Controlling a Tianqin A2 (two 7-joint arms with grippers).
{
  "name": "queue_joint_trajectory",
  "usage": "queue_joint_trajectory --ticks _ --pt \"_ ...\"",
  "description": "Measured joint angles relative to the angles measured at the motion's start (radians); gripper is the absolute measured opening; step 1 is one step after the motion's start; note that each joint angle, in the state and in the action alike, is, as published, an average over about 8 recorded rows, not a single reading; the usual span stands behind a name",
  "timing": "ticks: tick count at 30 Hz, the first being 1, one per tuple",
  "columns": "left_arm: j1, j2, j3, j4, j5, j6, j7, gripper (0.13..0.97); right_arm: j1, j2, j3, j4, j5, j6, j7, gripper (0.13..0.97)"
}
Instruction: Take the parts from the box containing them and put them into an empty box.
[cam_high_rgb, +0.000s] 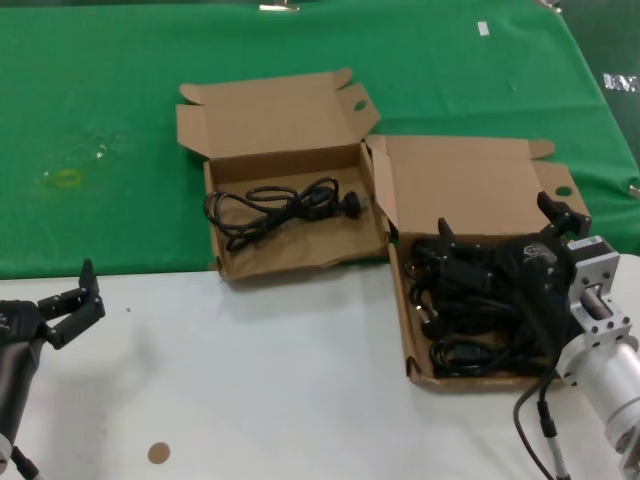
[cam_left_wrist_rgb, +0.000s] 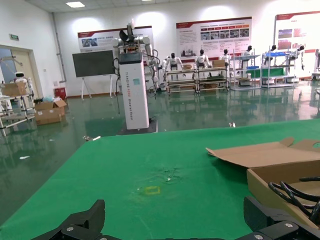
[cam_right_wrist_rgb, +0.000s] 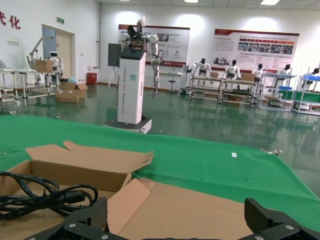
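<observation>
While right end effector (cam_high_rgb: 497, 226) hangs open, fingers spread, low over cord pile (cam_high_rgb: 470, 310) in right box (cam_high_rgb: 470, 175): pinch one bundle mid-loop, lift straight, avoid snagging neighbours. Left end effector (cam_high_rgb: 78, 297) open, idle over counter (cam_high_rgb: 280, 370). Count: two boxes; one cord (cam_high_rgb: 275, 208) in left box (cam_high_rgb: 270, 120); pile uncountable.

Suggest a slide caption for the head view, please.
Open right gripper over the cord-filled box; one cord in the other box.
</observation>
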Motion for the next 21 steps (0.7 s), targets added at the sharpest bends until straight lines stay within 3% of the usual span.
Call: queue_joint_trajectory --ticks 21 --pt "0.0 0.0 0.0 0.0 0.0 0.0 0.0 0.966 0.0 0.0 0.0 0.0 0.0 0.0 0.0 0.966"
